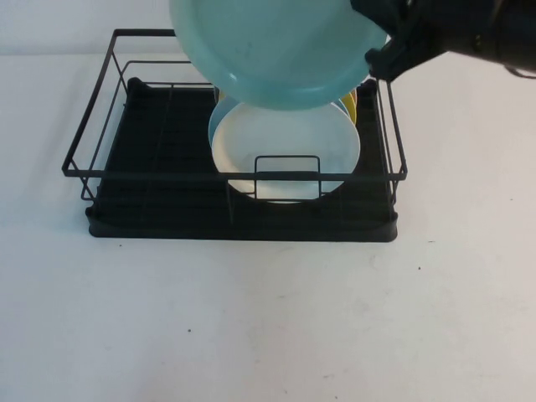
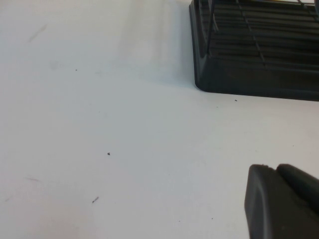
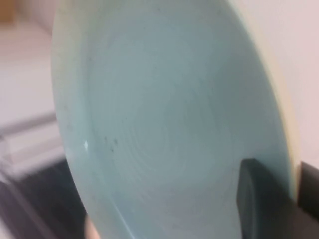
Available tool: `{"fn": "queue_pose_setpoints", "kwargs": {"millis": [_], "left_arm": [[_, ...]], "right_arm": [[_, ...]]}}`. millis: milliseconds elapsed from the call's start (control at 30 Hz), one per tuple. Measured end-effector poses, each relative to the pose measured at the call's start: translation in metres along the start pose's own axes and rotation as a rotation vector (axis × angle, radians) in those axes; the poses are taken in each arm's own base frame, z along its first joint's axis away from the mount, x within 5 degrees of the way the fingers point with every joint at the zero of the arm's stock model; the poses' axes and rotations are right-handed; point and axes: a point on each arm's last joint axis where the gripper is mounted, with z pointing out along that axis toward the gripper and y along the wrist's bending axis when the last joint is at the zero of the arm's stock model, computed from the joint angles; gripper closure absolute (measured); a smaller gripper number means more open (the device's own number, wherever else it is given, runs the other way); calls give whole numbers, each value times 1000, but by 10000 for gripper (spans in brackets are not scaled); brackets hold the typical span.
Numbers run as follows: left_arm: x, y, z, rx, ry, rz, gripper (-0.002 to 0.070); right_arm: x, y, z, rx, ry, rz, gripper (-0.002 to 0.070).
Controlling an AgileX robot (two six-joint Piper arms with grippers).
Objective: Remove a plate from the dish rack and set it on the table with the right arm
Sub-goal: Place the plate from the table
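The right gripper (image 1: 378,52) is pinching the rim of the plate (image 1: 276,46), one finger on each side of its edge. The mint-green plate is hanging in the air at the top middle of the high view, lifted above the dish rack (image 1: 234,176) and tilted. It is not touching the rack's wires.

To do this step well, I think the right arm (image 1: 469,33) should be carrying the plate out past the rack to a bare part of the table (image 1: 268,327), then tipping it flat and lowering it slowly. The grip is only on one edge, so the plate could swing or slip if the arm is jerking.

Other plates are standing in the rack just under the lifted one. A white plate (image 1: 289,155) is in front, a sky-blue plate (image 1: 216,126) is peeking out behind it, and a bit of a yellow plate (image 1: 350,102) is showing on the right. The tall wire sides of the rack are the thing to be clearing.

The left gripper (image 2: 281,201) is sitting low over the table in the lower right of its own view, near a corner of the rack. It is closed.
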Motion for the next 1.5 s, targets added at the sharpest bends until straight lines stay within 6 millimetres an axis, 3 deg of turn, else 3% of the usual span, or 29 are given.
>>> {"fn": "queue_pose_setpoints", "kwargs": {"millis": [167, 333, 433, 600, 700, 1000, 1167, 1367, 1433, 1500], "left_arm": [[0, 0, 0, 0, 0, 0, 679], [0, 0, 0, 0, 0, 0, 679], [0, 0, 0, 0, 0, 0, 679], [0, 0, 0, 0, 0, 0, 679], [0, 0, 0, 0, 0, 0, 679], [0, 0, 0, 0, 0, 0, 679], [0, 0, 0, 0, 0, 0, 679], [0, 0, 0, 0, 0, 0, 679], [0, 0, 0, 0, 0, 0, 679], [0, 0, 0, 0, 0, 0, 679]], "right_arm": [[-11, 13, -24, -120, 49, 179, 625], [12, 28, -33, -217, 367, 437, 625], [36, 36, -34, -227, 554, 550, 625], [96, 50, -24, -156, 752, 787, 626], [132, 59, -14, -119, 832, 902, 626], [205, 70, 33, -67, 933, 1060, 626], [224, 72, 45, -38, 935, 1113, 625], [232, 73, 49, -24, 942, 1111, 618], [233, 73, 49, -24, 945, 1106, 566], [233, 73, 49, -24, 945, 1106, 470]]}}
